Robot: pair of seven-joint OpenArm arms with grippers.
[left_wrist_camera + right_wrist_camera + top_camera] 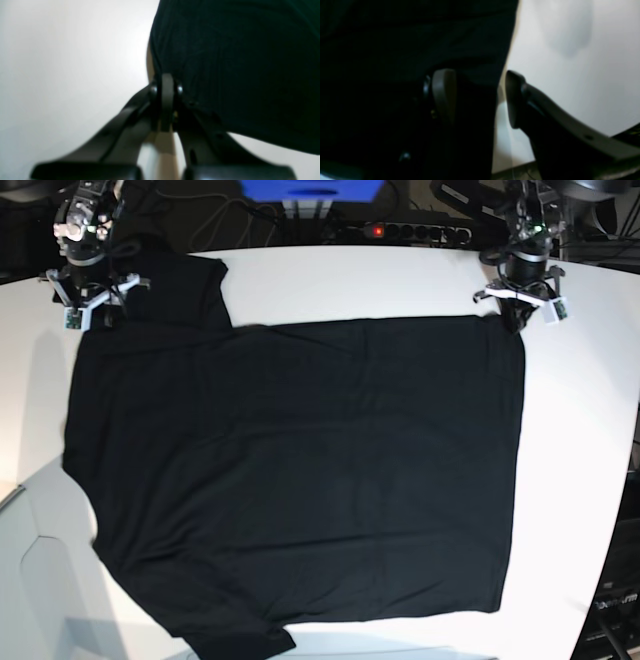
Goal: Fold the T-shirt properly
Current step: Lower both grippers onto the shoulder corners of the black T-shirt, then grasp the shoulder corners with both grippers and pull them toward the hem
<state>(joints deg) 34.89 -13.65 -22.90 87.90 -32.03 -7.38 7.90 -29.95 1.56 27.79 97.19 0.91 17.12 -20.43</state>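
The black T-shirt lies spread flat on the white table, plain side up, with one sleeve at the far left and one at the near edge. My left gripper is at the shirt's far right corner. In the left wrist view this gripper has its fingers pressed together on the edge of the cloth. My right gripper is at the far left corner by the sleeve. In the right wrist view it is open, and the edge of the black cloth lies between the jaws.
A power strip with a red light, cables and a blue box lie beyond the table's far edge. The table's curved right edge is near the shirt's side. Bare white table shows beside both grippers.
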